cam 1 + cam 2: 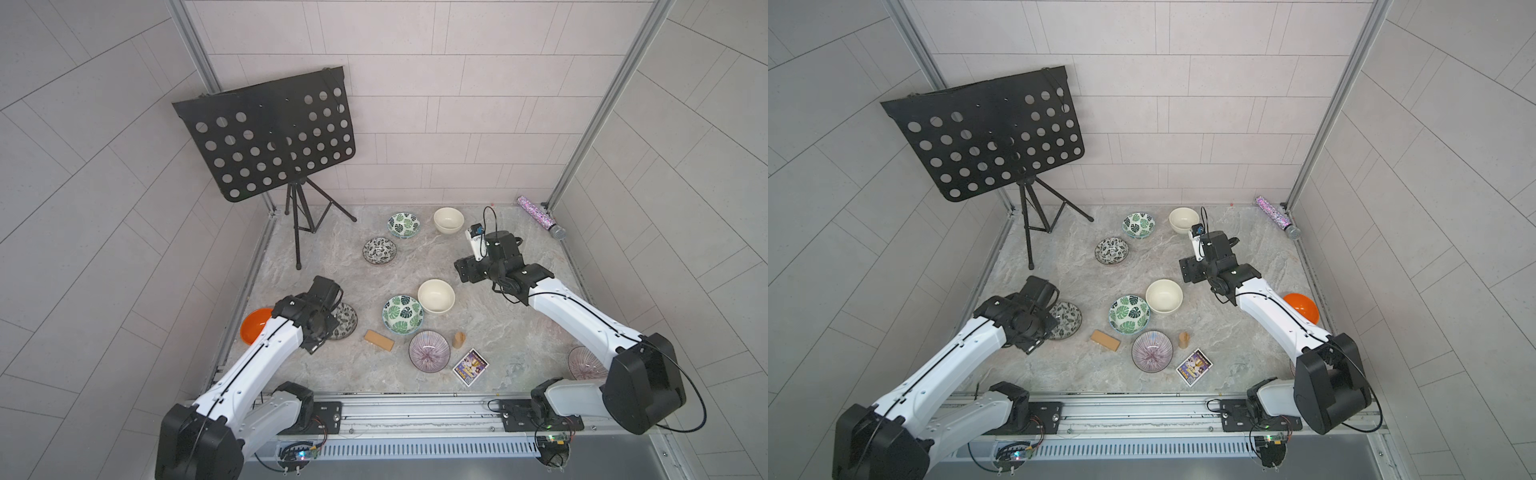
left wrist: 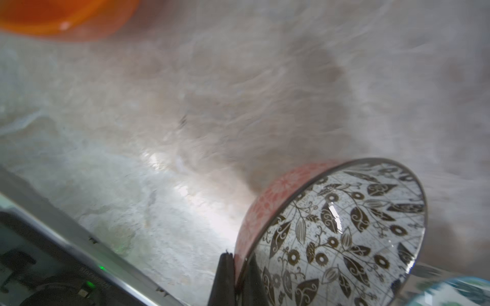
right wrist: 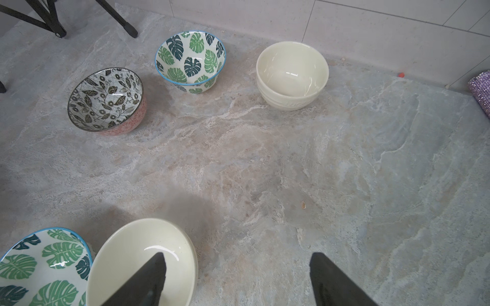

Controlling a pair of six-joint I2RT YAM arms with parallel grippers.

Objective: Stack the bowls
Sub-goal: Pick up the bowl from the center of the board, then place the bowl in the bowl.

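Left jaws clamped on the rim of the black-white leaf bowl [image 2: 344,238], pinching its wall from inside and from the pink outside. Orange bowl [image 2: 53,16] sits well apart, to the left of them. Right jaws stand wide apart over the desk [image 3: 344,172]. Near cream bowl [image 3: 127,246] is just beside one jaw, with near green leaf bowl [image 3: 45,262] beyond it. Far cream bowl [image 3: 291,69] is well ahead.

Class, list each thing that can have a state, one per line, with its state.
left gripper: shut on the near black-white bowl
right gripper: open, empty
near black-white bowl: gripped at rim
far black-white bowl: upright, empty, unstacked
green leaf bowls: upright, empty, unstacked
cream bowls: upright, empty, unstacked
purple-striped bowl: upright, empty
music stand: unfolded, desk bare
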